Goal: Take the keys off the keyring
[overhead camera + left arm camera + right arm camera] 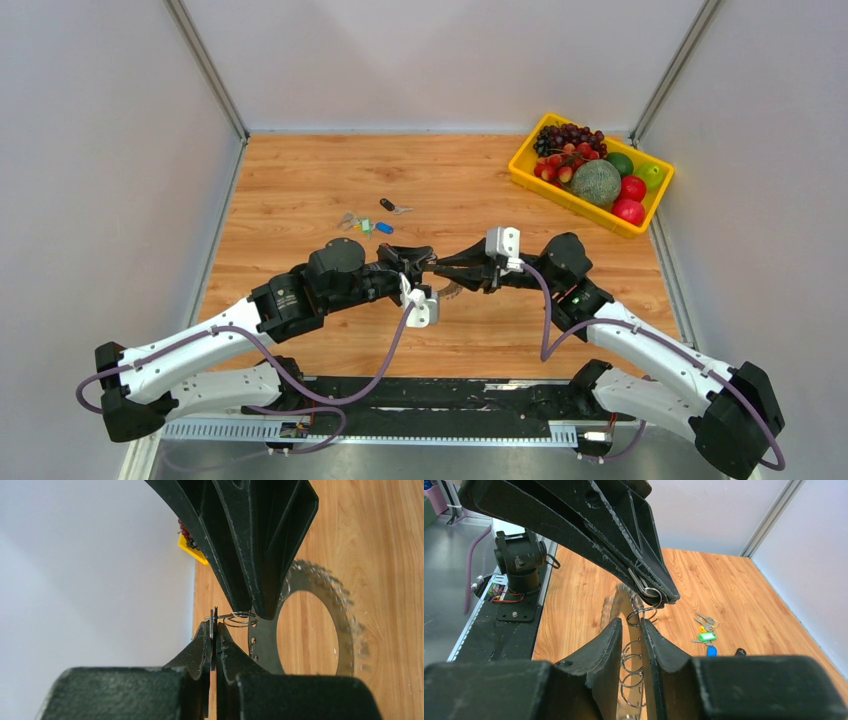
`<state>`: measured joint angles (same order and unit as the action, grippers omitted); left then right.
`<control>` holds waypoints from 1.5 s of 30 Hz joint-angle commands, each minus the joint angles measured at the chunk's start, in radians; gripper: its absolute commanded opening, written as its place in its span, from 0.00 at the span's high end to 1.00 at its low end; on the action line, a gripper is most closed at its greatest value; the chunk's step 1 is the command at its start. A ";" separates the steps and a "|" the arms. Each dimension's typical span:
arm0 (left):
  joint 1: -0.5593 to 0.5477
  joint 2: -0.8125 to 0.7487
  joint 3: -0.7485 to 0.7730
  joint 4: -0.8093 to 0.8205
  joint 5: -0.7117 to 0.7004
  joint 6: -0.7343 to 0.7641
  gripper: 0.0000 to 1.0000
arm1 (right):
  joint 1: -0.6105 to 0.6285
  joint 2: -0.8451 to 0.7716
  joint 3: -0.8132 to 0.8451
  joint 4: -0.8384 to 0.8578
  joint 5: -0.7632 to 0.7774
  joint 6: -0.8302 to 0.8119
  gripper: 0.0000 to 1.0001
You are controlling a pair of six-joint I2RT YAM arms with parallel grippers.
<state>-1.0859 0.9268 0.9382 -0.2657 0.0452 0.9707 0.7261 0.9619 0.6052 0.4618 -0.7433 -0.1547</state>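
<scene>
My two grippers meet above the table's middle. My left gripper (420, 258) (215, 627) is shut on a thin flat silver key (215, 617). A small wire split ring (241, 619) runs from this key to my right gripper (450, 264) (256, 611). My right gripper (631, 625) is closing on a chain of small wire rings (633, 667). The large grey toothed keyring (305, 577) (452, 291) hangs from that chain just beneath the grippers. It shows edge-on and blurred in the right wrist view (611, 607). My left gripper's tips (659, 592) show there too.
A bunch of keys with green and blue tags (362, 224) (705, 630) lies on the wood beyond the grippers. A black-headed key (392, 206) (740, 652) lies beside it. A yellow tray (570, 205) of fruit stands at the back right. Walls close the sides.
</scene>
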 commanded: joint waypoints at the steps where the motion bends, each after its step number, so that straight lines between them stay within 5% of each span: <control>1: -0.002 -0.019 0.045 0.052 0.033 -0.013 1.00 | 0.006 -0.001 0.037 0.061 -0.033 0.015 0.75; 15: -0.002 -0.025 0.053 0.046 0.040 -0.020 1.00 | 0.012 0.022 0.070 0.016 -0.032 0.038 1.00; 22: -0.003 -0.021 0.051 0.041 0.029 -0.006 1.00 | 0.011 0.093 0.220 -0.180 0.036 0.240 1.00; 31: -0.004 -0.021 0.024 0.040 0.022 0.066 1.00 | -0.057 0.132 0.251 -0.220 0.074 0.618 1.00; 35: -0.003 -0.023 0.011 0.051 0.026 0.104 1.00 | -0.102 0.111 0.230 -0.180 0.039 0.691 0.58; 37: -0.003 -0.027 0.004 0.063 0.026 0.107 1.00 | -0.103 0.078 0.219 -0.189 0.047 0.638 0.45; 42: -0.003 -0.032 -0.003 0.070 0.039 0.115 1.00 | -0.105 -0.033 0.178 -0.234 0.093 0.466 0.37; 45: -0.002 -0.038 -0.001 0.073 0.057 0.107 1.00 | -0.105 -0.068 0.175 -0.274 0.161 0.332 0.43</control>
<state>-1.0851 0.9150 0.9333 -0.2665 0.0494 1.0595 0.6250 0.9466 0.7837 0.2199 -0.6712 0.3485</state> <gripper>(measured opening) 0.019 0.616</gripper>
